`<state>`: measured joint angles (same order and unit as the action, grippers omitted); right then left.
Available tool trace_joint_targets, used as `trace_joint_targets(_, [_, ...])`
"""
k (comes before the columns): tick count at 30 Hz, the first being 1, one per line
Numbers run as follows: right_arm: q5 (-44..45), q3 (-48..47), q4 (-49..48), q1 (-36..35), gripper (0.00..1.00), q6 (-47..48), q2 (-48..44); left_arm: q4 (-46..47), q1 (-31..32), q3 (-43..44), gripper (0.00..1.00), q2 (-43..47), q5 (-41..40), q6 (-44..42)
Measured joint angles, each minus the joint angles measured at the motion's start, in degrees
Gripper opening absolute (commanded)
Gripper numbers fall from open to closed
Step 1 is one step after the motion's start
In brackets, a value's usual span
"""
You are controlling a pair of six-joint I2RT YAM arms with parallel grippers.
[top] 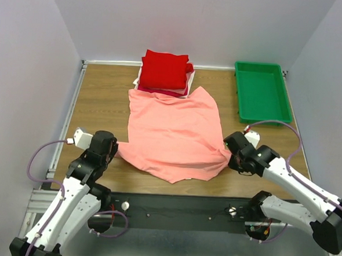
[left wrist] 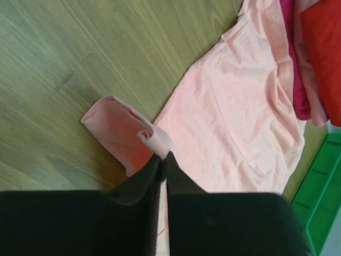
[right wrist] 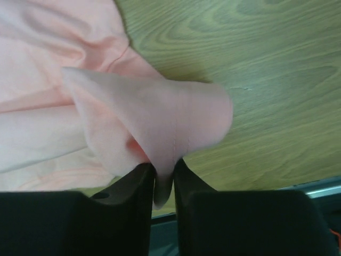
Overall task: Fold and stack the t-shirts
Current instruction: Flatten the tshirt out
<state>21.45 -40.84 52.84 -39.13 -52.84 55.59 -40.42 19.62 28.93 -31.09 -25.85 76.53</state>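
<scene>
The salmon-pink t-shirt (top: 173, 131) lies spread in the middle of the table, its far edge touching the stack. My left gripper (top: 116, 151) is shut on the shirt's near left corner (left wrist: 122, 130). My right gripper (top: 232, 158) is shut on its near right corner (right wrist: 160, 120), the cloth bunched between the jaws. Behind it a bright red folded t-shirt (top: 164, 70) tops a stack, with magenta (top: 174, 93) and white (top: 191, 78) edges showing under it. The red and magenta shirts also show in the left wrist view (left wrist: 325, 58).
A green plastic tray (top: 260, 91) stands at the back right, also at the edge of the left wrist view (left wrist: 319, 181). White walls close in the wooden table (top: 100, 97) on three sides. A black rail (top: 178, 207) runs along the near edge.
</scene>
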Motion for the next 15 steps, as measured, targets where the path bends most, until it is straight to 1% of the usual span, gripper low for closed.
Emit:
trace_joint_targets(1, [0.8,0.0,0.0,0.0,0.35,-0.2,1.1,-0.1,0.0,0.5,0.64,0.0,-0.4,0.1])
trace_joint_targets(2, [1.9,0.0,0.0,0.0,0.56,-0.4,2.4,-0.1,0.0,0.9,0.84,0.1,-0.8,0.2])
trace_joint_targets(3, [2.4,0.0,0.0,0.0,0.67,-0.5,3.1,-0.2,0.0,1.4,0.99,0.3,-1.2,0.0])
trace_joint_targets(4, [3.2,-0.2,0.1,0.0,0.8,-0.7,4.0,-0.2,0.0,1.9,0.98,0.7,-1.7,-0.1])
trace_joint_targets(8, [5.2,-1.1,0.3,0.0,1.0,-1.0,5.2,-2.1,0.0,5.0,0.99,2.3,-3.5,-0.2])
trace_joint_targets(11, [5.7,-2.2,0.3,0.1,1.0,-0.7,3.4,-2.6,0.0,7.6,0.99,3.1,-5.2,-1.1])
trace_joint_targets(13, [5.8,-2.9,0.3,0.2,1.0,-0.5,1.3,-0.8,0.0,9.1,0.98,3.4,-5.4,-4.2])
trace_joint_targets(15, [5.8,-3.5,0.3,0.2,1.0,-0.5,-1.6,3.8,0.0,9.8,0.99,2.1,-4.9,-7.8])
